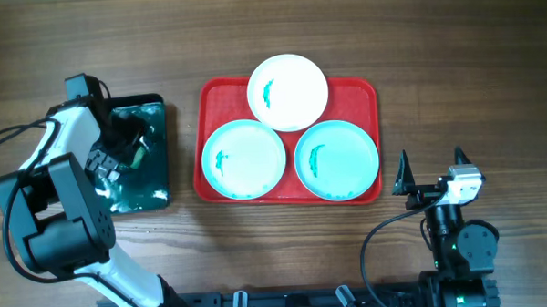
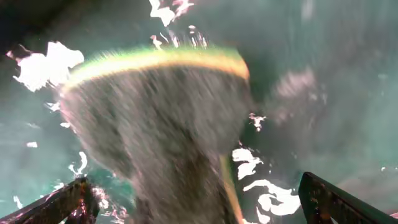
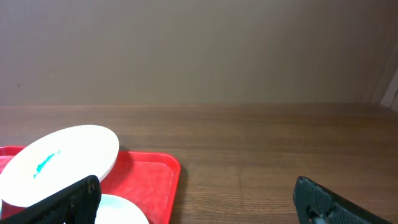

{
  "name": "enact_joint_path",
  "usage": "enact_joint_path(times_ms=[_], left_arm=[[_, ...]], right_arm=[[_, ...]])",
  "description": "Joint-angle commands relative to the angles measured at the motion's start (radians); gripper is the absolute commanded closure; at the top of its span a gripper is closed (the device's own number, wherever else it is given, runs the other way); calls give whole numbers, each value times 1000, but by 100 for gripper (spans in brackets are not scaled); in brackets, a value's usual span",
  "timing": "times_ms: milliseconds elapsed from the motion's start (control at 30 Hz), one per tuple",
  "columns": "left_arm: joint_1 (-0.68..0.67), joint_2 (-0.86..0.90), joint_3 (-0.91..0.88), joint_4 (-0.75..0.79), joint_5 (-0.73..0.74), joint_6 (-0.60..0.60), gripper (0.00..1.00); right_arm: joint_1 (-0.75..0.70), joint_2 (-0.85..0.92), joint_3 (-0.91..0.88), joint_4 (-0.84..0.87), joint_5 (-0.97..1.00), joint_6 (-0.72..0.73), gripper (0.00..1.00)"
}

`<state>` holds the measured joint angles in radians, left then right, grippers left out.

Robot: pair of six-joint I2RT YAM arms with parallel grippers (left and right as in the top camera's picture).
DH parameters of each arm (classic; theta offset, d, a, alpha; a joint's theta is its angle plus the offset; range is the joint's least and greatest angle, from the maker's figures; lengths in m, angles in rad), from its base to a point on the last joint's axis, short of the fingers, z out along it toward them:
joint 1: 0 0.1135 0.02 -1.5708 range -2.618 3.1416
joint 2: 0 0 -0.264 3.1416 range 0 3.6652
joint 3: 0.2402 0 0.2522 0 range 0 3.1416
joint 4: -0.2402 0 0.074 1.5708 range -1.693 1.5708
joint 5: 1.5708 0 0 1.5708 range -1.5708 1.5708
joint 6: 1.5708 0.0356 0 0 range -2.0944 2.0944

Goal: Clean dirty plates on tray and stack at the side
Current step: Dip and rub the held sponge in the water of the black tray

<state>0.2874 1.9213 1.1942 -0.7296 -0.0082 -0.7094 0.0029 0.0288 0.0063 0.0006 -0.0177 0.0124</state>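
Note:
The red tray (image 1: 363, 91) lies mid-table and holds three plates. The white plate (image 1: 288, 91) overlaps the far rim. A pale cyan plate (image 1: 244, 159) sits front left and another (image 1: 337, 159) front right. Each has a small teal smear. My left gripper (image 1: 127, 148) hangs over the dark green tray (image 1: 153, 112). In the left wrist view it (image 2: 199, 202) is open, its fingers either side of a blurred grey sponge with a yellow edge (image 2: 161, 112). My right gripper (image 1: 431, 173) is open and empty, right of the red tray. Its wrist view (image 3: 199, 211) shows the white plate (image 3: 62, 162) and the red tray (image 3: 152, 180).
The dark green tray is wet, with bright glints on the water (image 2: 267, 193). Bare wooden table (image 1: 471, 74) lies right of the red tray and between the two trays. A cable (image 1: 386, 236) loops by the right arm's base.

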Motion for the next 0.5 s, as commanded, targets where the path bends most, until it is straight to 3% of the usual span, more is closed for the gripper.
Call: enact_joint_path(times_ms=[0, 33, 67, 100, 167, 233, 300, 333, 367, 467], left_arm=[[8, 71, -52, 39, -114, 2, 4], [8, 71, -52, 42, -113, 2, 26], [7, 71, -52, 42, -113, 2, 59], [7, 71, -52, 38, -113, 2, 77], [7, 71, -52, 26, -113, 2, 96], [8, 71, -51, 19, -104, 2, 96], [8, 71, -51, 19, -67, 2, 94], [8, 68, -51, 18, -39, 2, 63], [8, 66, -50, 18, -24, 2, 0], [7, 67, -50, -2, -14, 2, 3]], right_arm=[[-7, -5, -1, 5, 10, -11, 0], [-7, -5, -1, 5, 10, -11, 0], [-7, -5, -1, 5, 10, -11, 0], [-7, -5, -1, 5, 10, -11, 0], [-7, -5, -1, 5, 10, -11, 0], [-7, -5, -1, 5, 10, -11, 0], [-7, -5, -1, 5, 10, -11, 0], [-7, -5, -1, 5, 10, -11, 0], [-7, -5, -1, 5, 10, -11, 0], [-7, -5, -1, 5, 10, -11, 0]])
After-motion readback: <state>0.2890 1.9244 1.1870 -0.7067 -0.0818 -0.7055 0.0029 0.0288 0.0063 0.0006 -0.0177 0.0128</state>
